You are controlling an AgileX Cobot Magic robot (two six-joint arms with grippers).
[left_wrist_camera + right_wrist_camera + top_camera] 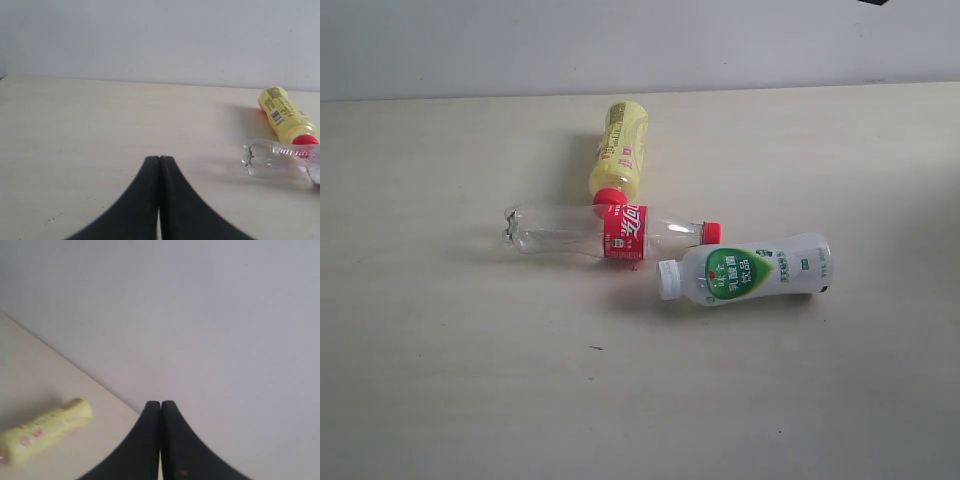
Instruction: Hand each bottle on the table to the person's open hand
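Three bottles lie on their sides in a cluster on the table (440, 380). The yellow bottle with a red cap (620, 148) is farthest back; it also shows as the yellow bottle (284, 114) and the yellow bottle (46, 431). In front of it lies the clear bottle with a red label (605, 230), its base showing as the clear bottle (277, 160). The white bottle with a green label (748, 268) is at the right. The floral bottle and the person's hand are out of view. My left gripper (159, 159) is shut and empty, left of the clear bottle. My right gripper (161, 403) is shut and empty.
A pale grey wall (620, 45) runs along the table's far edge. A small dark speck (596, 348) marks the tabletop in front of the bottles. Of the arms, only a dark tip of the right gripper shows in the exterior view.
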